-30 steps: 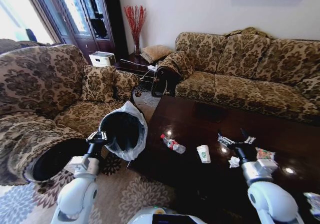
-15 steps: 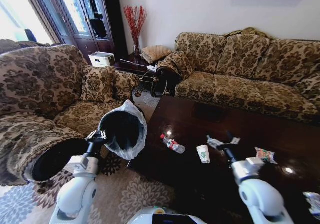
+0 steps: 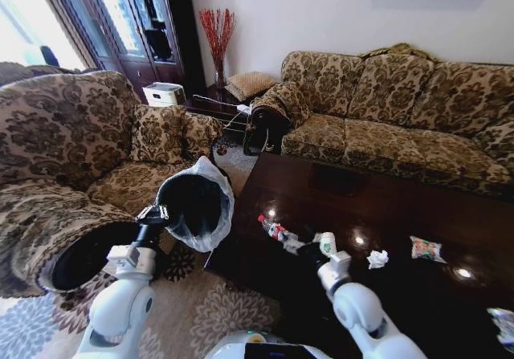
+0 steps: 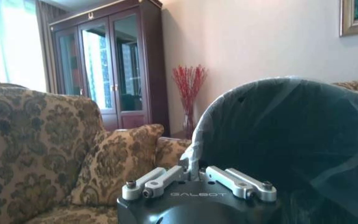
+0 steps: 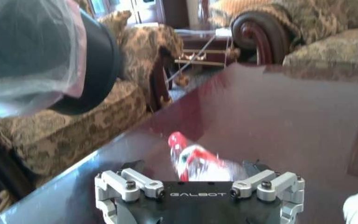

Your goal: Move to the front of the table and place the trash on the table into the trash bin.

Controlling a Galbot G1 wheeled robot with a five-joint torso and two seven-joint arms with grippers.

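Lying btwn right pincer (image 5: pixel 195 179) prongs: bottle (image 5: pixel 195 163).

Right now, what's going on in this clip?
A two-armed robot is clearing trash off a dark wooden table. Its left end effector is clamped on the bag-lined rim of the black trash bin, holding it tilted in the air beside the table's edge. The right end effector, open, is low over the table at a small clear plastic bottle, which lies between its fingers. A white cup, a crumpled paper wad and a colourful wrapper lie on the table.
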